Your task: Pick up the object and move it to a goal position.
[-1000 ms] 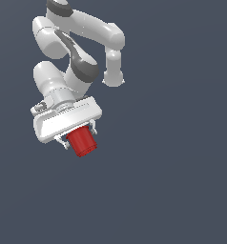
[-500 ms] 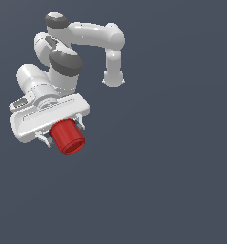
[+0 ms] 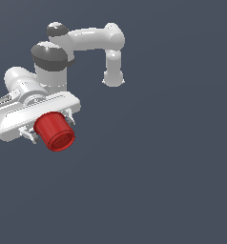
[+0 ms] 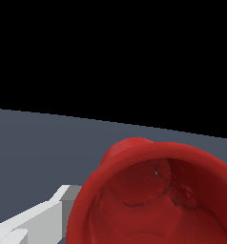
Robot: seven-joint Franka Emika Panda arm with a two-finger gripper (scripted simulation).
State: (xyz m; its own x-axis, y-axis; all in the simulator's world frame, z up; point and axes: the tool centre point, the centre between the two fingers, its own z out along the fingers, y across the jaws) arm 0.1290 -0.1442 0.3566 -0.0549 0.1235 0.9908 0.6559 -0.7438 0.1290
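Observation:
The object [image 3: 54, 131] is a small red cup-like cylinder, held up off the dark floor at the exterior view's left. My white gripper [image 3: 49, 127] is shut on it, one finger [image 3: 30, 136] on each side, and the cup's closed end tilts toward the camera. In the wrist view the red object [image 4: 158, 195] fills the near field, its hollow inside showing, with one white finger [image 4: 39, 217] beside it. No goal marker shows in either view.
The arm's white links and base [image 3: 113, 78] stand behind the gripper in the exterior view. A plain dark grey floor [image 3: 158, 181] lies all around.
The gripper has carried the red object toward the exterior view's left and closer to the camera, and it has tilted so the cup's closed end now faces outward more.

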